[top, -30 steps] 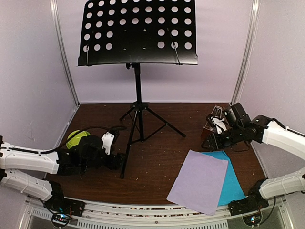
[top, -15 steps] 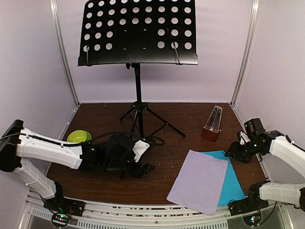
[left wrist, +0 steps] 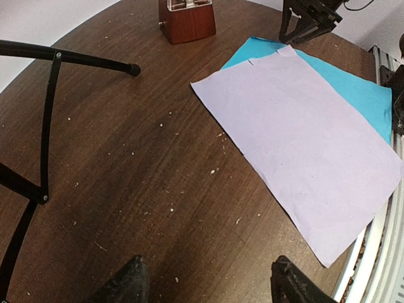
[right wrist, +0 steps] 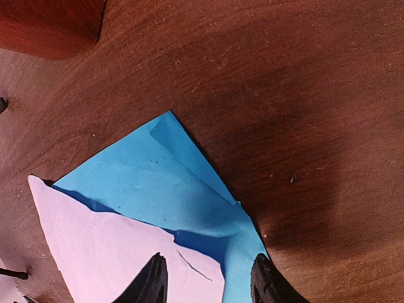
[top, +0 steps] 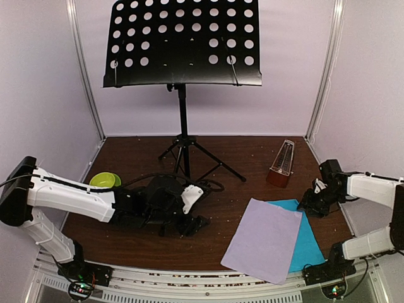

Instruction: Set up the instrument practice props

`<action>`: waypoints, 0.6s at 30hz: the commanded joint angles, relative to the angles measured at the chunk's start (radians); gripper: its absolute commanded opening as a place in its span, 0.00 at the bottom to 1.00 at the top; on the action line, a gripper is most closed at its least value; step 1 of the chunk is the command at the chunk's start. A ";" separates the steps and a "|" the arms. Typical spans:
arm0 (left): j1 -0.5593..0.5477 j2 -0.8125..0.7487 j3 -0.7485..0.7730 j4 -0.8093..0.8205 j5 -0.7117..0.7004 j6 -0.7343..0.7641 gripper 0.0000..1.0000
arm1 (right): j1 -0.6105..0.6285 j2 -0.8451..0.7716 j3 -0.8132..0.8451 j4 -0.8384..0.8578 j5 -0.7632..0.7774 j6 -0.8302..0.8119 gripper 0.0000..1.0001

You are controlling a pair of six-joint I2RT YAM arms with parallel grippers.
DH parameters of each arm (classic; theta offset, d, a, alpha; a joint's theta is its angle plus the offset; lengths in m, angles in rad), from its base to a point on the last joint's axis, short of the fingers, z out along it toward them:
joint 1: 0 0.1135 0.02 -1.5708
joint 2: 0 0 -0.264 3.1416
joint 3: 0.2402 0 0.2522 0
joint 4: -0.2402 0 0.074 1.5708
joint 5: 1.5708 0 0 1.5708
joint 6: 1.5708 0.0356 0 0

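Note:
The black music stand [top: 183, 44] stands at the back centre, its perforated desk bare. The reddish-brown metronome [top: 281, 163] stands upright at the right. The lilac sheet [top: 264, 238] lies flat on the cyan sheet [top: 308, 243] at the front right. My left gripper [top: 196, 224] is open and empty, raised over bare wood left of the sheets; its wrist view shows the lilac sheet [left wrist: 303, 139] ahead. My right gripper [top: 312, 205] is open, its fingertips straddling the far corner where the cyan sheet [right wrist: 164, 177] and lilac sheet [right wrist: 107, 252] overlap.
A lime-green bowl [top: 105, 180] sits at the left behind my left arm. The stand's tripod legs [left wrist: 47, 126] spread just beyond my left gripper. White walls and corner posts close in the table. The table's front rail [top: 208, 281] runs under the sheets' near corner.
My right gripper has let go of the metronome, which now stands upright, and moved down to the cyan sheet's corner. My left arm has swung right from the bowl toward the centre.

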 commanded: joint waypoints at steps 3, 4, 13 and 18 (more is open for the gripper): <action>0.000 0.016 0.030 0.003 -0.003 0.003 0.68 | -0.009 0.067 0.010 0.093 -0.023 -0.020 0.43; 0.000 0.016 0.030 0.003 -0.005 0.000 0.68 | -0.009 0.078 0.009 0.102 -0.027 -0.021 0.43; 0.000 0.009 0.021 0.003 -0.058 -0.019 0.68 | -0.009 0.148 -0.001 0.130 -0.091 -0.051 0.32; 0.002 0.004 0.008 0.006 -0.076 -0.020 0.68 | -0.009 0.134 -0.028 0.129 -0.140 -0.051 0.27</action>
